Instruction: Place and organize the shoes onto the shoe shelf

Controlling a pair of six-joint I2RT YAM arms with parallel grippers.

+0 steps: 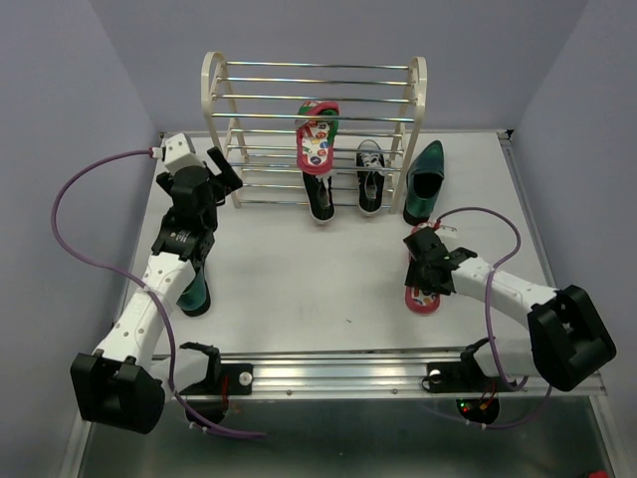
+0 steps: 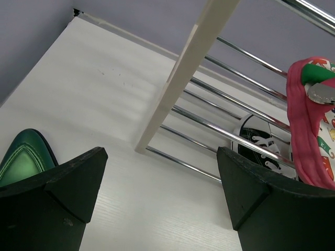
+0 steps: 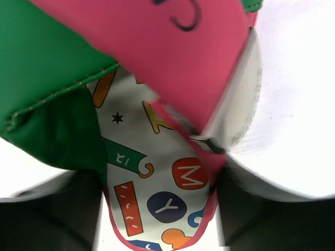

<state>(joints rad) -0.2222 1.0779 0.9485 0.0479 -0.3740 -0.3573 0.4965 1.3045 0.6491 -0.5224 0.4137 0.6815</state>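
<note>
The flip-flop [image 1: 422,297] under the right arm lies flat on the table [image 1: 299,289], well in front of the shoe shelf [image 1: 214,90] and towards the right side. In the right wrist view its white footbed [image 3: 167,204] is printed with colourful letters, a small black star and striped bars, and edged in pink. A broad pink strap [image 3: 172,57] with a green panel beside it crosses above the footbed. The right gripper [image 1: 430,267] sits over the middle of this flip-flop, and its dark fingers [image 3: 47,214] press against both edges of the sole, gripping it. The second flip-flop [image 1: 318,139] hangs tilted on the middle rods of the cream-white rack, toe upward. Below it the two black sneakers [image 1: 318,197] with white laces sit side by side at the rack's lowest rods. Whether they rest on a rod or on the table cannot be told. One glossy teal-green dress shoe [image 1: 425,184] lies on the table just beside the rack's right panel. The other dress shoe [image 1: 194,291] lies near the left arm, well apart from the rack. The left gripper [image 1: 221,171] hovers by the rack's left panel with its jaws spread wide and nothing between them.
</note>
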